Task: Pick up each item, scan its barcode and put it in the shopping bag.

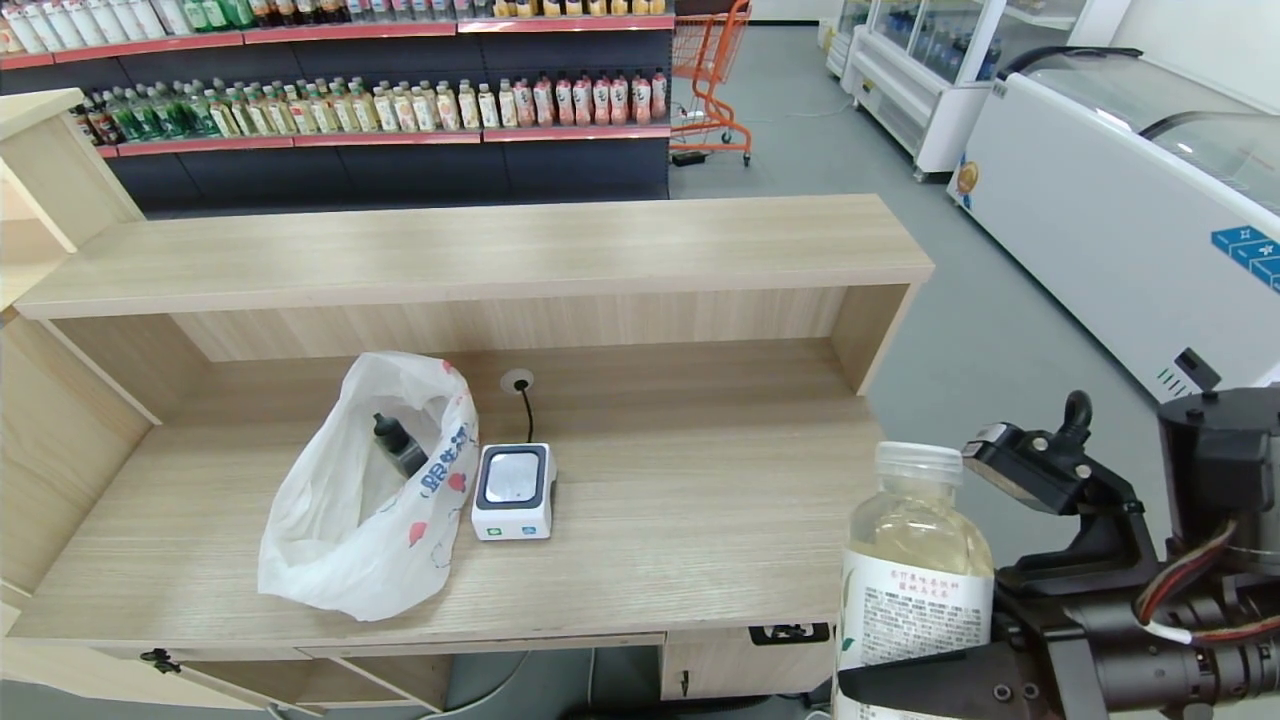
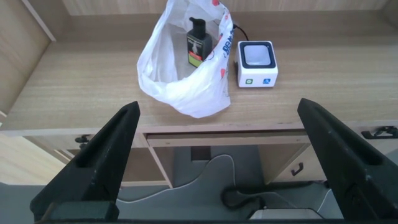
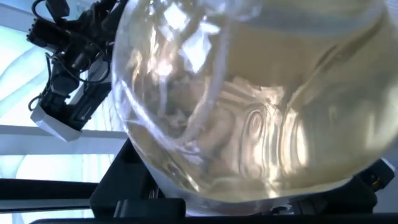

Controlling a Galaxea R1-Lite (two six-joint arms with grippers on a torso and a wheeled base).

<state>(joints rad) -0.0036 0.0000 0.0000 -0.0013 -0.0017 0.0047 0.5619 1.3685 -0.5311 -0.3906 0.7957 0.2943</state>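
Note:
A clear bottle [image 1: 915,570] of pale yellow drink, white-capped and white-labelled, stands upright off the counter's front right corner, with my right gripper [image 1: 925,690] shut on its lower part. The right wrist view shows the bottle's upper part close up. A white shopping bag [image 1: 350,520] lies open on the wooden counter [image 1: 680,520], with a black pump bottle [image 1: 398,445] inside it. Right beside the bag sits the white barcode scanner [image 1: 513,490]. My left gripper [image 2: 219,109] hangs open in front of the counter, facing the bag [image 2: 180,68], pump bottle [image 2: 198,43] and scanner [image 2: 256,62].
A raised shelf [image 1: 480,250] runs over the back of the counter, with a wooden side wall [image 1: 60,420] on the left. The scanner's cable [image 1: 527,410] leads to a hole behind it. White freezer chests [image 1: 1120,220] stand to the right, drink shelves [image 1: 380,100] behind.

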